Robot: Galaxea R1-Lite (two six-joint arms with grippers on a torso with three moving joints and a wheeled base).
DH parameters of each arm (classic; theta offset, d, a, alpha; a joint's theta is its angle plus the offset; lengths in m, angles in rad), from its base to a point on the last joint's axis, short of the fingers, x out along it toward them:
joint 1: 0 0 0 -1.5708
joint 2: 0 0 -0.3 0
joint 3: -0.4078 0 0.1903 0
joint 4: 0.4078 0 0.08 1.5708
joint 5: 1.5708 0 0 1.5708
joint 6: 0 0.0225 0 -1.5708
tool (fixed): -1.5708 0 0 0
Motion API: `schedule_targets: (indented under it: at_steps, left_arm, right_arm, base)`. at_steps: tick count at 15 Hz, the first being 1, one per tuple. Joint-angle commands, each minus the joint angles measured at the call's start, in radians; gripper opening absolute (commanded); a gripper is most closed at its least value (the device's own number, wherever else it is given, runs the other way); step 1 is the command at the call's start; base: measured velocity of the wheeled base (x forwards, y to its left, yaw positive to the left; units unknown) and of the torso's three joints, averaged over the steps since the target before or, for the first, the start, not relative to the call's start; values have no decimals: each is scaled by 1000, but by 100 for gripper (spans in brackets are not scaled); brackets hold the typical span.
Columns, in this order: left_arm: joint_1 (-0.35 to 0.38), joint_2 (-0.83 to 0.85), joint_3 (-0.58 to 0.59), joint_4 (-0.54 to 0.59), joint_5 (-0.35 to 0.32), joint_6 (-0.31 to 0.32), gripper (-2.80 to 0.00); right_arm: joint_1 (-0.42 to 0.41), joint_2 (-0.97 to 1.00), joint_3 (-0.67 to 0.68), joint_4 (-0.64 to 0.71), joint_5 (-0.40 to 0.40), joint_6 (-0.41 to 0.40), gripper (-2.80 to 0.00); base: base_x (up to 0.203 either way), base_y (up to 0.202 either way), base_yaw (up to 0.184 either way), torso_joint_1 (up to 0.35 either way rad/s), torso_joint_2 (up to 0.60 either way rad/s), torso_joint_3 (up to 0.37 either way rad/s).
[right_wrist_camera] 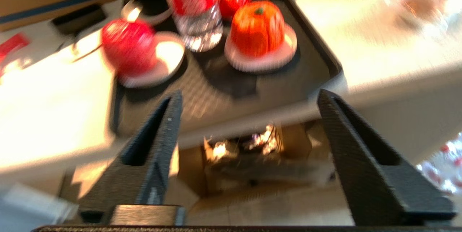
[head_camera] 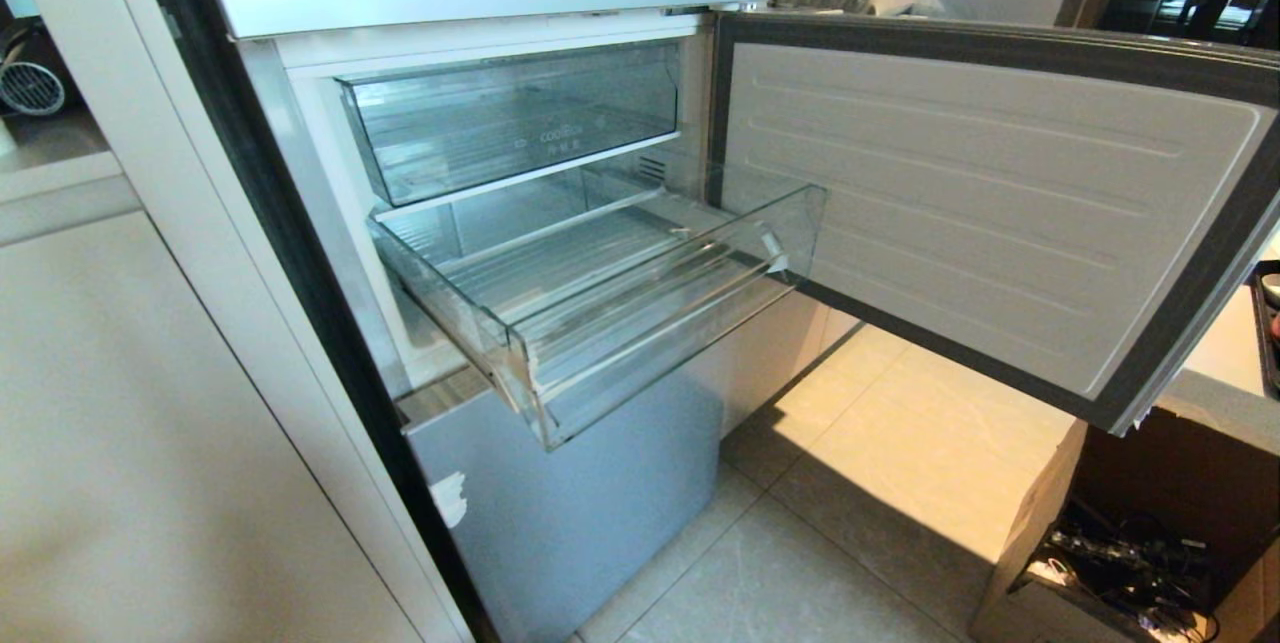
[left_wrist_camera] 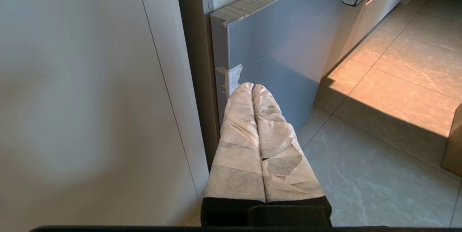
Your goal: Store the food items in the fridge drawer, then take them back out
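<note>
Clear plastic drawer (head_camera: pixel 640 323) is standing pulled out of the open fridge with nothing in it, so storing is judged not yet begun. Right gripper (right_wrist_camera: pixel 249 123), jaws spread wide and holding nothing, is hanging short of the counter (right_wrist_camera: pixel 54 116) edge, facing a dark tray (right_wrist_camera: pixel 306 77). Red fruit (right_wrist_camera: pixel 129 46), round and glossy, is sitting on a small saucer at the tray's edge; the approach should centre it between the jaws and close gently. Left gripper (left_wrist_camera: pixel 252 88), jaws pressed together, is parked low by the fridge.

Sunlit pale tile floor (head_camera: pixel 880 483), white cabinet wall (head_camera: pixel 150 443), open cardboard box (head_camera: pixel 1130 523) at right
</note>
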Motion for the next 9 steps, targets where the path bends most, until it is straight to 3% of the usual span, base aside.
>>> schedule_targets:
  at_steps: [1,9]
  left_arm:
    - [0,1,0,0,0,0,-280]
    - [0,1,0,0,-1,0,-280]
  right_arm:
    - [-15,220,-122,-28,15,-17,0]
    - [3,461,-370,-40,81,-80,0]
  base:
    - [0,0,0,0,0,0]
    - [0,0,0,0,0,0]
